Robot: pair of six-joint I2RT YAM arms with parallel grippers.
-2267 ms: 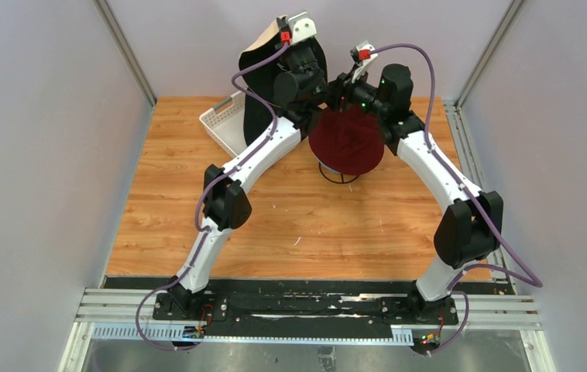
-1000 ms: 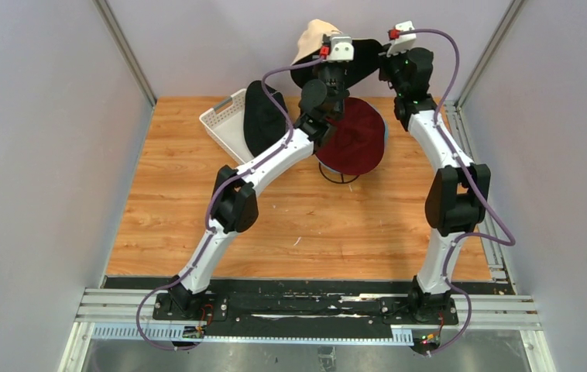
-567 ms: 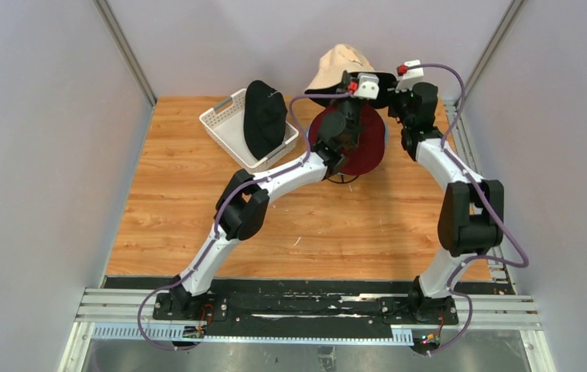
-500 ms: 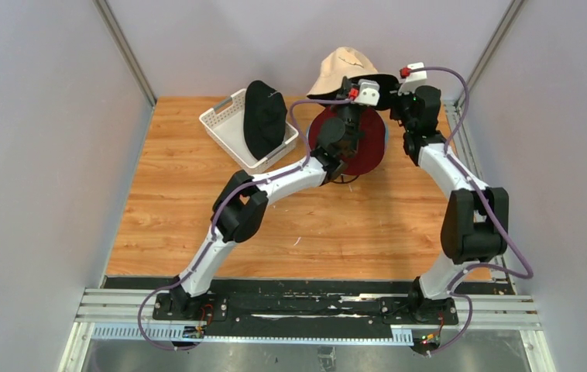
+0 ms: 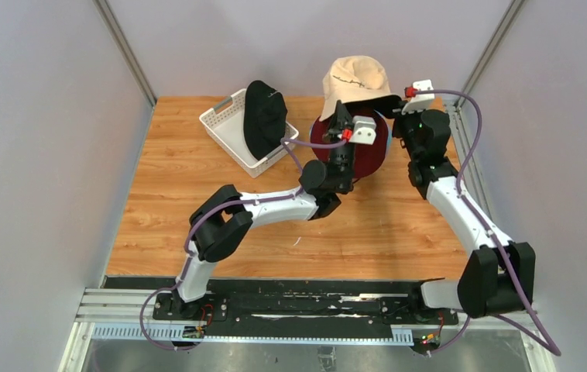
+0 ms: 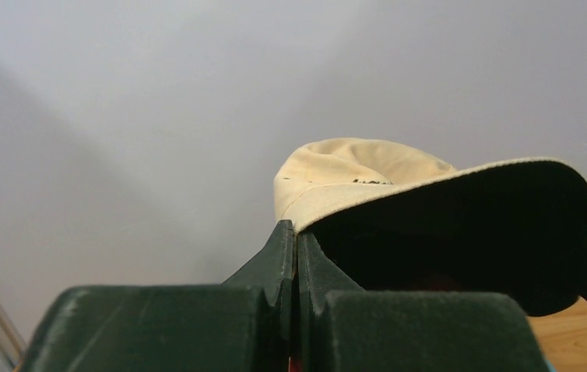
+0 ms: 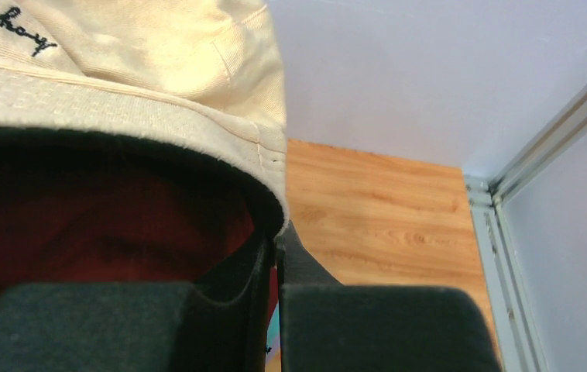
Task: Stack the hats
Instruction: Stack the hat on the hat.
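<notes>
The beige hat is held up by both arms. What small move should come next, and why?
Probably lower both arms together, bringing the beige hat down over the dark red hat. The left jaws and the right jaws are each shut on its brim, its opening faces down, and the dark red hat lies beneath, not yet covered.

**Change from the earlier frames.** I now hold the beige hat (image 5: 356, 77) just above the far side of the dark red hat (image 5: 372, 155). Earlier it hung to the left of the dark red hat, in the left gripper (image 5: 342, 110) alone. The right gripper (image 5: 400, 108), which began over the dark red hat, has joined in and pinches the opposite brim. The beige crown has turned upward. Both elbows have dropped back, away from the dark red hat.
</notes>
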